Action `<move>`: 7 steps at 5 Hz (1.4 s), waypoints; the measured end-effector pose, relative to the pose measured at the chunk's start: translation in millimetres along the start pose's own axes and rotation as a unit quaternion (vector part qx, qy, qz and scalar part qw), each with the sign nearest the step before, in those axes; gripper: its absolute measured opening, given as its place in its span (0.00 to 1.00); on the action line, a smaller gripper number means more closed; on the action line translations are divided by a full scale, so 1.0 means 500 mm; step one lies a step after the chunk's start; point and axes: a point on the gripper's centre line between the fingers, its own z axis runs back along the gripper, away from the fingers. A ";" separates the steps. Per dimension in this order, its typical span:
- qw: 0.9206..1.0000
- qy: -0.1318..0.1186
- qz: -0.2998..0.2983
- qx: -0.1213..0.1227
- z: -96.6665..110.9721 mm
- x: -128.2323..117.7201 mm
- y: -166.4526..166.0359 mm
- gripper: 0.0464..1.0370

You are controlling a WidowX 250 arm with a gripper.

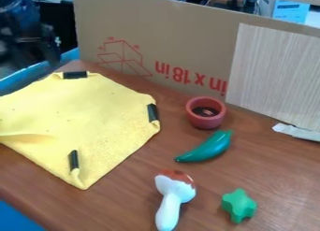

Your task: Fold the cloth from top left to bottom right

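Observation:
The black gripper (45, 44) is at the upper left, above and behind the cloth and apart from it, dark against the dark background. A yellow cloth (81, 118) lies spread over the left side of the brown table, its left part cut off by the view's edge. Black strips mark its top corner, its right corner and a spot near its bottom corner. Small folds show at the right and bottom corners, and a crease runs along the left side.
Right of the cloth stand a red bowl (206, 119), a green pepper (209, 147), a white and brown mushroom (172, 197) and a green star shape (238, 205). A cardboard panel (169, 24) walls off the table's back; something white lies by it at right.

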 end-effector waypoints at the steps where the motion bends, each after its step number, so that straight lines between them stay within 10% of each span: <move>1: 0.995 -0.028 -0.093 -0.003 0.002 0.044 0.007 0.96; 3: 0.983 -0.057 -0.171 0.025 -0.031 0.121 0.041 0.96; 7: 0.960 0.007 -0.267 0.079 -0.116 0.154 0.091 0.96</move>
